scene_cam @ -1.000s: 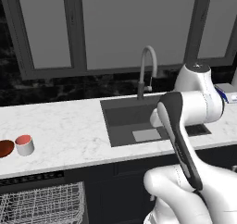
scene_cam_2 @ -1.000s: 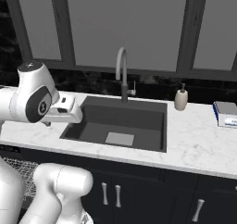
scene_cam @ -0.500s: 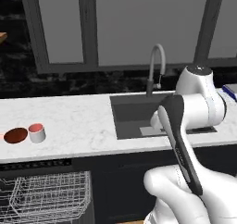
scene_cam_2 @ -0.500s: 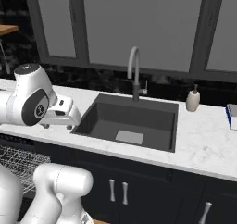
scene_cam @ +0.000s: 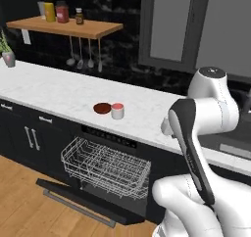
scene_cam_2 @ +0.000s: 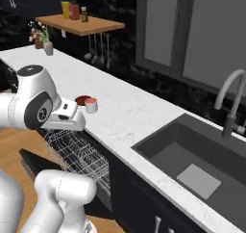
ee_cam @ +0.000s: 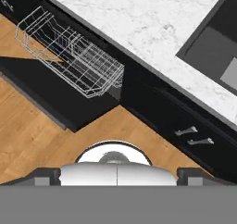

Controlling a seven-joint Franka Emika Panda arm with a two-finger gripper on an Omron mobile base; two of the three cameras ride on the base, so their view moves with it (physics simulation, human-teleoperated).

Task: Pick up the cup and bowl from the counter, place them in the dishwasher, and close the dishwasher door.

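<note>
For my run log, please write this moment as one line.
cup and bowl: on counter | dishwasher door: open, rack out | claw: open, empty

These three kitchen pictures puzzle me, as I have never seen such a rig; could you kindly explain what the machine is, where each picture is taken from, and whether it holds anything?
It is a white robot arm on a driving base, in a rendered kitchen. Two cameras sit on the base behind the arm, one to its left and one to its right; the third sits on the hand and looks down along the gripper. On the counter stand a small white cup and a reddish-brown bowl, side by side. Below them the dishwasher door lies open with the wire rack pulled out. The gripper is open and holds nothing.
</note>
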